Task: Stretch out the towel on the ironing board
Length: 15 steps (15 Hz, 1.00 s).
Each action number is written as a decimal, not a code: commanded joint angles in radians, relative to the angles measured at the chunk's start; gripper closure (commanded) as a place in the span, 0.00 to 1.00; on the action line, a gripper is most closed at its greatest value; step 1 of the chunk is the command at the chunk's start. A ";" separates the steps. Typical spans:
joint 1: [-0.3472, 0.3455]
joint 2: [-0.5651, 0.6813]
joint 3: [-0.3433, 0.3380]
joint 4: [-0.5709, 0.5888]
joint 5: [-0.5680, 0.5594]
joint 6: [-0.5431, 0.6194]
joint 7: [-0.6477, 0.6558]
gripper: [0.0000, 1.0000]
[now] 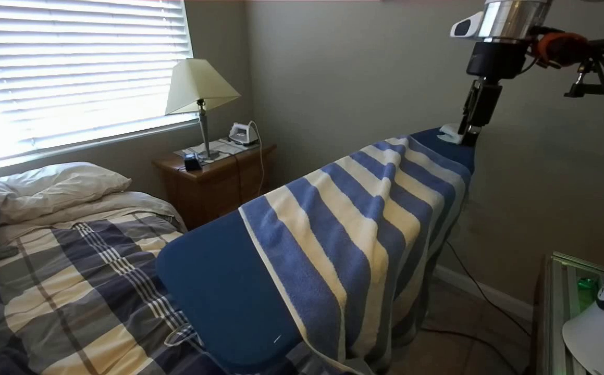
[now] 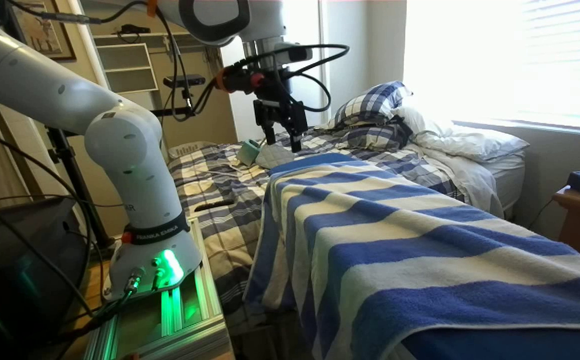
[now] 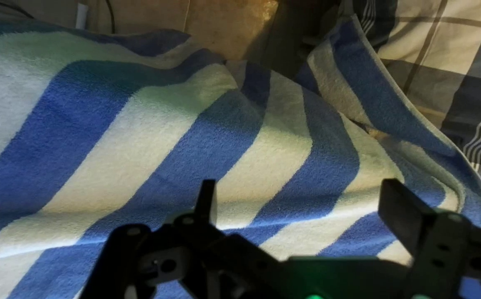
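Along the middle and right of the frame, in an exterior view, we have the large, thick-looking towel with broad blue and cream-white stripes (image 1: 343, 208) lying over most of the long ironing board with a plain dark blue padded cover (image 1: 218, 291), bare board showing at lower left and again at upper right, and a generous drape (image 1: 377, 297) spilling down toward lower centre. Over to the wrist view, and the black two-fingered tool (image 3: 298, 193) at the bottom edge: dark fingers (image 3: 398, 211) wide apart, nothing gripped, the cloth lying below and clear of them. So how will this one handle? Soft, limp, light for its spread, I'd say, with a nap that ought to hold well in a pinch rather than slip, and nothing fragile about it. Push it and it should just bunch, so pulling is the game. That raised lengthwise fold (image 1: 386, 179), right of centre, is the tempting bite, easy to nip, but lifting there would probably only gather more slack. My pick is the pale hem (image 1: 270, 271), nearer lower centre where it drops past the board's edge, taken a little inside the border and drawn outward low and slow. Mind that overhang, though: so much cloth on one side likely pulls on the rest, and a hard tug could drag the whole thing off.
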 commanded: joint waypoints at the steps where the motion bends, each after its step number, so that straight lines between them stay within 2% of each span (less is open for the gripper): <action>1: -0.010 0.053 -0.008 0.029 0.010 0.039 0.027 0.00; 5: -0.034 0.252 -0.047 0.139 0.019 0.135 0.096 0.00; 9: -0.010 0.473 -0.120 0.244 0.016 0.268 0.166 0.00; 14: -0.024 0.764 -0.185 0.461 0.059 0.349 0.226 0.00; 15: -0.076 0.821 -0.145 0.508 0.100 0.356 0.201 0.00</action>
